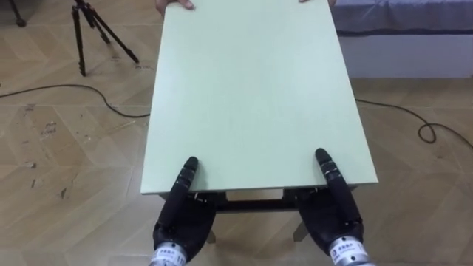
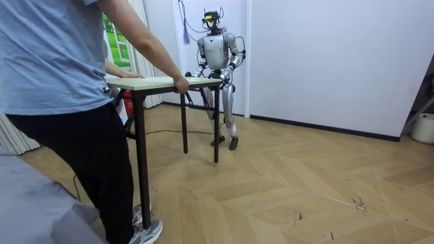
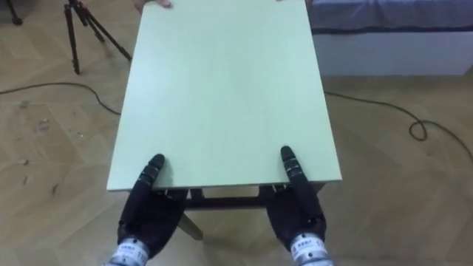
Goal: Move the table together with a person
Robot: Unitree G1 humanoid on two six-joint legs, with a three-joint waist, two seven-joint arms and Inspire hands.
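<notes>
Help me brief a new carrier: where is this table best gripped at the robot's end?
The near short edge of the table, close to each corner, from the end, as the left hand and right hand sit: the thin top overhangs its frame, and a person holds the far edge.

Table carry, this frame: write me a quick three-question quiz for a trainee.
1. True or false: the person holds the table at the end opposite the robot.
2. What stands on the floor to the robot's left of the table? A) tripod B) chair C) bucket
3. Fill in: seen from the eye views, the left hand and right hand are at the table's ____ edge.
Key: 1 true; 2 A; 3 near.
</notes>
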